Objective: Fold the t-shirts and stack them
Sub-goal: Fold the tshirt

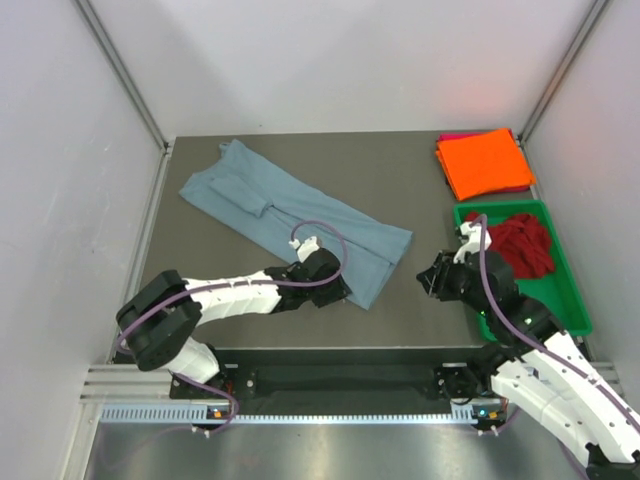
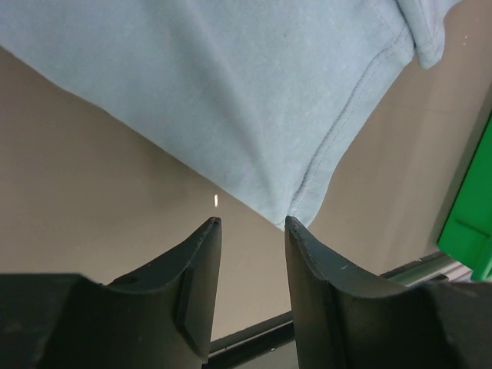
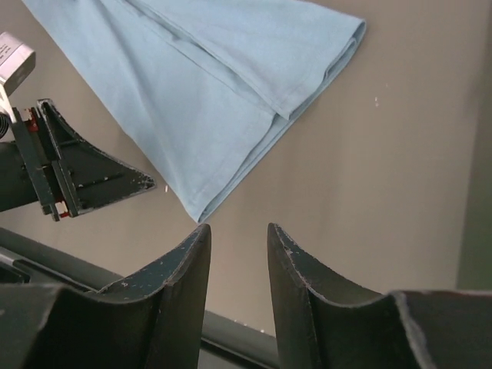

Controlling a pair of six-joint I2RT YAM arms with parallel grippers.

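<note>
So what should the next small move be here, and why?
Probably ease the left gripper forward and close it on the near hem corner of the blue-grey shirt. Its jaws stand open and empty, with that corner just past the fingertips. The shirt lies folded into a long strip, so a crosswise fold looks due. The right gripper, also open, hangs over bare table short of the hem.

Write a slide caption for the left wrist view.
Open left end effector at a hemmed corner of the dusty blue-grey cotton t-shirt.
</note>
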